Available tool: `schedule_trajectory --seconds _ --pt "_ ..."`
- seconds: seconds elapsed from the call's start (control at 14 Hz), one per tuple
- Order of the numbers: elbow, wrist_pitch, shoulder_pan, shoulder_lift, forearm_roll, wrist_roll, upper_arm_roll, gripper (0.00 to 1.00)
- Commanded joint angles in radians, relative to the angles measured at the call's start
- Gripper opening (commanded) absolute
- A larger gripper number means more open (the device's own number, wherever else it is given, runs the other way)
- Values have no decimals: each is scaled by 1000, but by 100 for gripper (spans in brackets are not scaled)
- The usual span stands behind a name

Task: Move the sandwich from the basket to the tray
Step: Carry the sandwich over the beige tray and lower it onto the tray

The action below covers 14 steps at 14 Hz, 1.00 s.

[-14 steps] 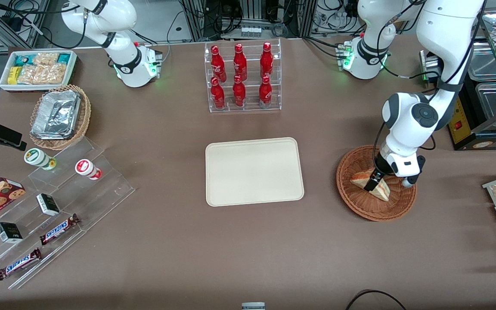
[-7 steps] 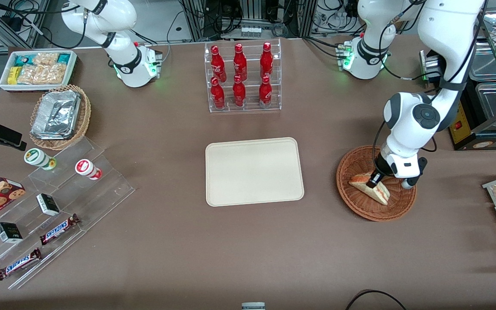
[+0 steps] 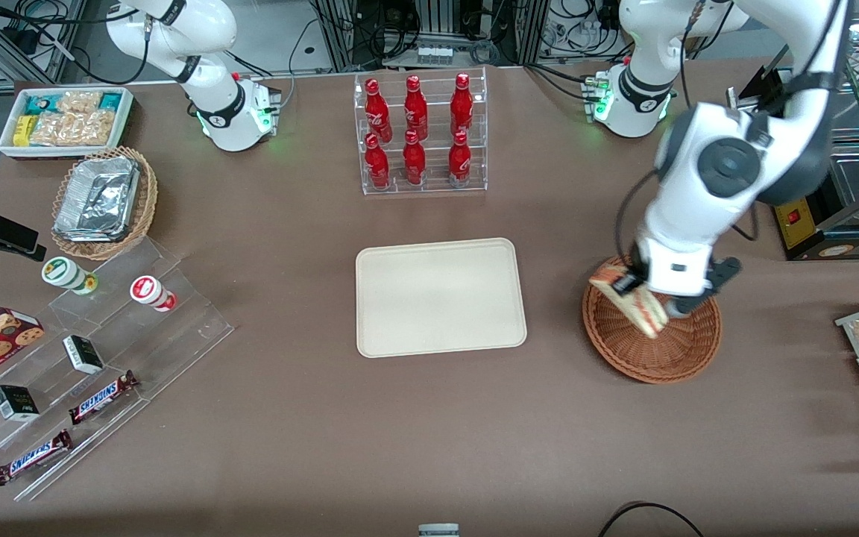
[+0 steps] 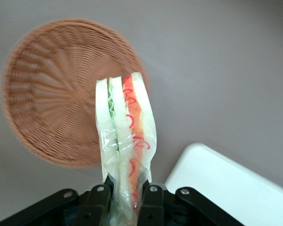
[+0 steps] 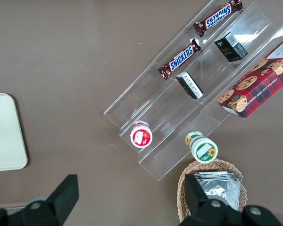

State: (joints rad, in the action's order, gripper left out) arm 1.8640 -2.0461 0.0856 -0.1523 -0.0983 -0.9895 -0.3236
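Wrist view alone shows the gripper [image 4: 125, 195] fingers [image 4: 151, 200] clamping the sandwich [image 4: 125, 136] above the basket [image 4: 52, 94].

Six red bottles [image 3: 418, 134] stand in a clear rack at twelve o'clock on the tabletop [image 3: 325, 418]. Toward the parked arm's end, a foil container [image 3: 98, 198] sits in a tan basket [image 3: 148, 195]; Snickers bars [image 3: 101, 397] lie at eight o'clock.
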Motion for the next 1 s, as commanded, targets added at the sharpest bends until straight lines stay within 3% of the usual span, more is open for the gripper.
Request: schedule_trajectory --seconds 0.0,0.29,0.71,0.79,0.93 --pt "-120 21 115 -116 -14 6 -2 0" --pt "-204 -40 285 -265 -23 8 0 0" --pt "-221 -287 423 -423 -38 6 5 0" --pt "-221 -313 428 -443 -55 8 5 0" --pt "-218 -325 442 -476 -157 -3 3 0"
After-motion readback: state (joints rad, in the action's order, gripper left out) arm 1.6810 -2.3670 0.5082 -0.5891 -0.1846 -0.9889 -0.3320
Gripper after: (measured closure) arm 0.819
